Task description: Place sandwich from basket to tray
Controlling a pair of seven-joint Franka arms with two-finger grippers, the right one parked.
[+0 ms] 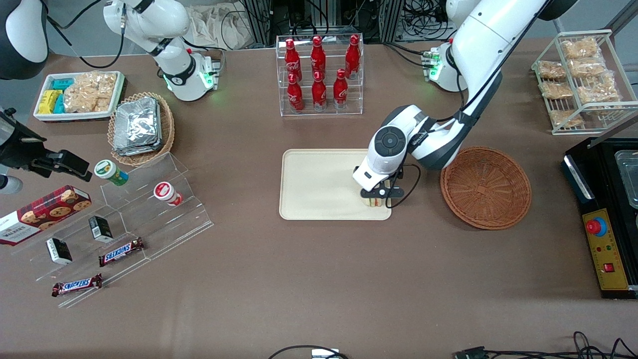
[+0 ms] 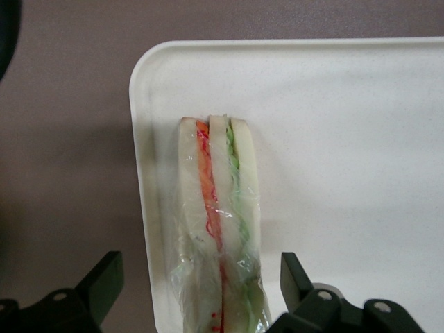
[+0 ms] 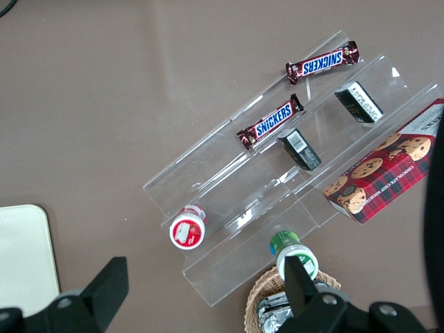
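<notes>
I am seeing the left arm bending down over the tray, wrist pointing straight at the surface. Its gripper is hovering at the tray's corner nearest the basket, jaws spread wide, straddling the sandwich lying there.

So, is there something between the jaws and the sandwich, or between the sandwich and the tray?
Nothing visible. The sandwich already lies on the tray, near the corner closest to the basket. The gripper hovers right over it, jaws open, one finger on each side, with no other object between.
</notes>
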